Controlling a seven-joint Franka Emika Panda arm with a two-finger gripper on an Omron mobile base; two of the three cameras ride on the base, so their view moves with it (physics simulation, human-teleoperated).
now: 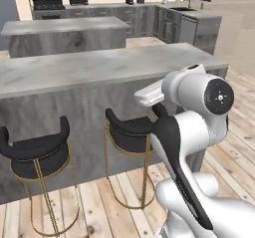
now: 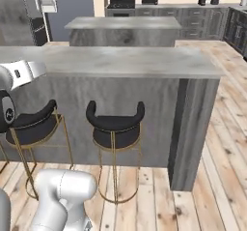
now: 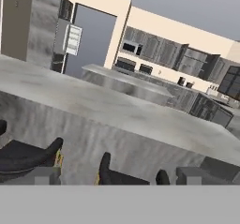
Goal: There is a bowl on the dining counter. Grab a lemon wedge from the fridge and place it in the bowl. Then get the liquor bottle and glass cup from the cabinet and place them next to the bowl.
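- Right now my gripper (image 3: 117, 178) is spread wide, holding nothing.
- The long bench (image 1: 99, 65) lies ahead; the fridge (image 3: 65, 35) stands open, far-left.
- The lemon wedge, unseen, is probably soft, slick: pinch its rind gently.

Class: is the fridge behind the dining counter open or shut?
Open: the fridge has one door swung out, its white inner shelves facing the room.

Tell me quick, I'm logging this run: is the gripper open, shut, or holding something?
Gripper: open, holding nothing, aimed over the dining counter.
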